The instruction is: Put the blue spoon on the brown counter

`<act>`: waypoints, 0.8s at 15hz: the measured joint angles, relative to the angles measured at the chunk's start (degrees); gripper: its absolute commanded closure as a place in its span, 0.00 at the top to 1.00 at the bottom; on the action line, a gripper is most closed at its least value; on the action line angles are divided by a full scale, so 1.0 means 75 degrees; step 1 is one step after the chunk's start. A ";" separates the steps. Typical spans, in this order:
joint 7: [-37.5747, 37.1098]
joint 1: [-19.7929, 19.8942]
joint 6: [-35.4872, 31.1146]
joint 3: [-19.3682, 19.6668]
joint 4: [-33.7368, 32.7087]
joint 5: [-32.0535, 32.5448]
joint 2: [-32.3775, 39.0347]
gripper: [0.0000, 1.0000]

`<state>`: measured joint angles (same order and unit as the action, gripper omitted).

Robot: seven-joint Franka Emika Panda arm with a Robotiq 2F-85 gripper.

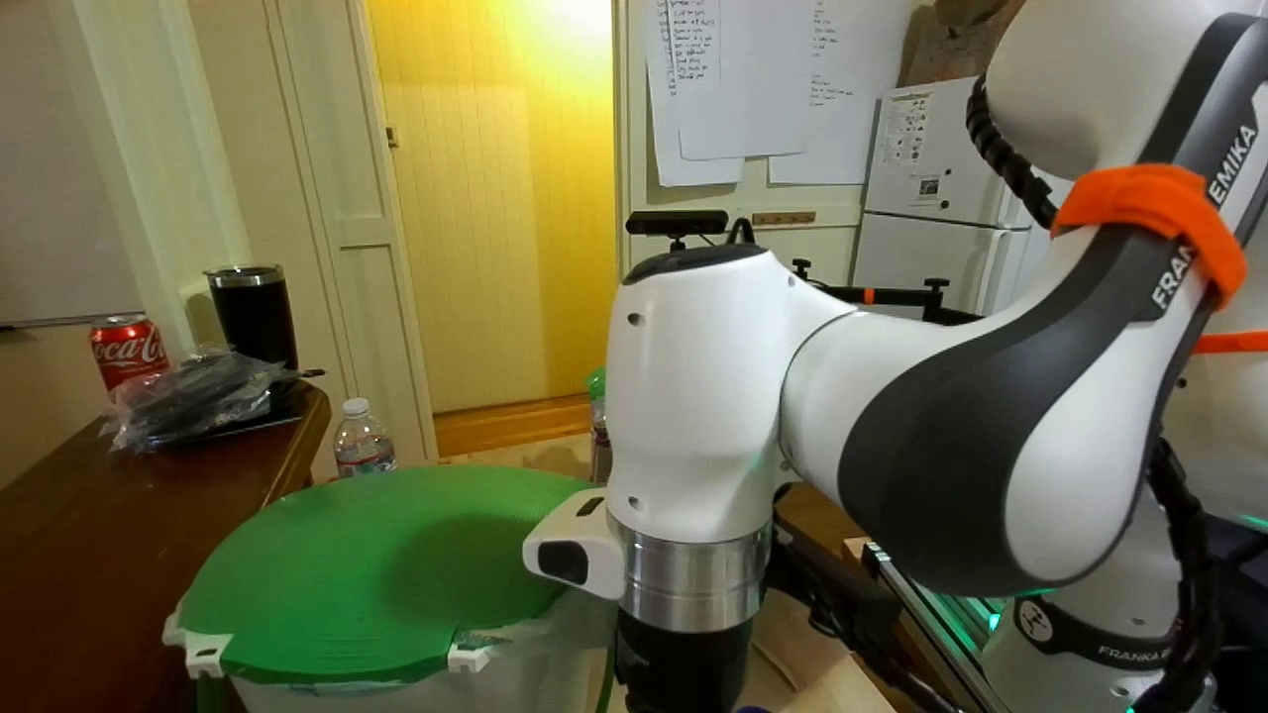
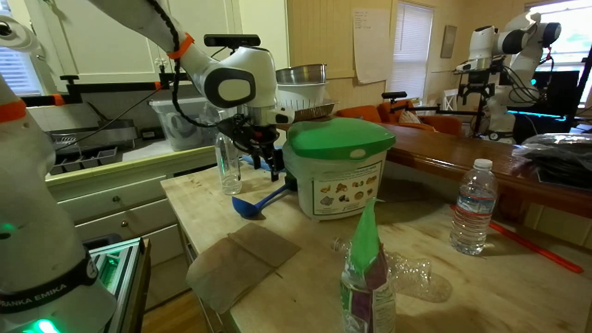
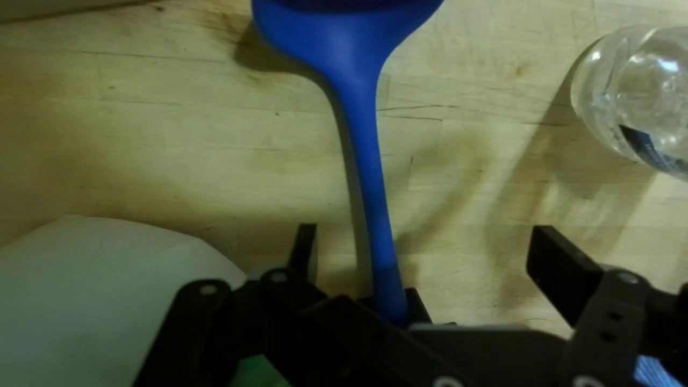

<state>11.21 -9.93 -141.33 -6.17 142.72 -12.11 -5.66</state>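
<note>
In an exterior view, seeing the brown counter (image 1: pixel 119 574) at left, beside the green-topped bin (image 1: pixel 376 564); probably needing a lift across it. In an exterior view, finding the blue spoon (image 2: pixel 262 203) on the pale bench (image 2: pixel 286 296), pointing its handle toward the bin. In the wrist view, finding the pincer (image 3: pixel 422 244) spread wide, gripping nothing, straddling the handle, presumably for pinching crosswise.

One blue long-handled spoon (image 3: pixel 370 161); one dark brown, glossy wooden counter (image 1: pixel 109 535). Clear bottles (image 2: pixel 474 208) — three. One white tub with a green lid (image 2: pixel 340 167); one red Coca-Cola can (image 1: pixel 129 352); one black tumbler with a silver rim (image 1: pixel 254 317). One folded brown paper (image 2: pixel 243 266); one green-and-purple printed bag (image 2: pixel 366 286); one long red strip (image 2: pixel 532 245). White-and-black robot arms (image 1: pixel 713 376) — two.
</note>
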 measured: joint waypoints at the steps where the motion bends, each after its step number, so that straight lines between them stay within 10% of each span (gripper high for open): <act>1: 0.0221 -0.0036 -0.0133 -0.0007 0.0005 -0.0286 0.0122 1.00; 12: 0.0458 -0.0075 -0.0757 -0.0116 0.0157 -0.0150 0.0400 1.00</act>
<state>14.65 -10.50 -147.01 -7.04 143.90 -13.24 -2.67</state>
